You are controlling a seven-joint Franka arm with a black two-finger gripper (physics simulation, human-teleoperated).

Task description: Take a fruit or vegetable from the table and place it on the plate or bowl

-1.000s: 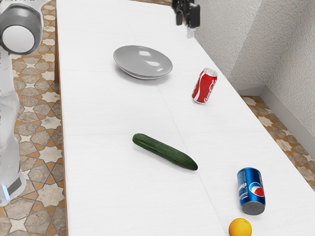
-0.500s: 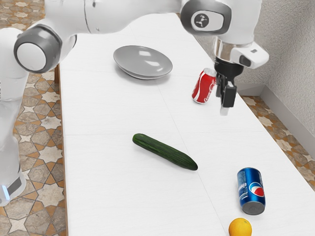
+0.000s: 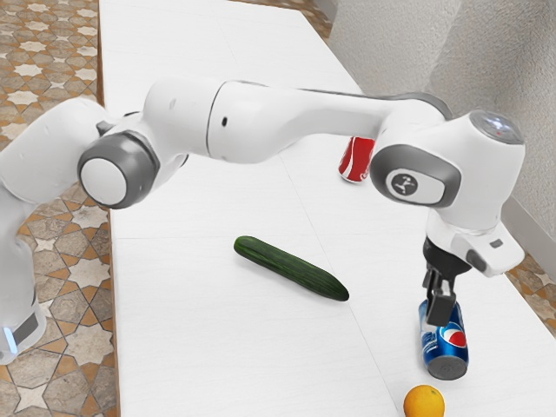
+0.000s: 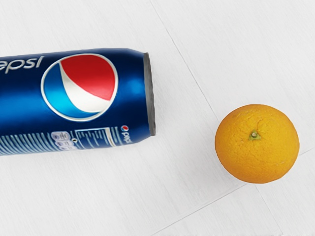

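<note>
A long white surface runs away from the camera, matte and crossed by thin seams. On the exterior view's left it ends at a floor of brown and cream star-patterned tiles; on the exterior view's right it stands close to a rough pale-grey wall with a light skirting board at its foot.

The white arm stretches across the surface, and its black gripper hangs just over the far end of a blue Pepsi can that lies on its side. Whether the gripper is released or clenched cannot be told from this angle.

The orange sits on the surface near the front edge, just beside the can's flat end and apart from it. In the wrist view the orange shows its stem end, with bare surface between it and the can.

A dark green cucumber lies slantwise mid-surface, well apart from both. A red cola can shows partly behind the arm
</note>
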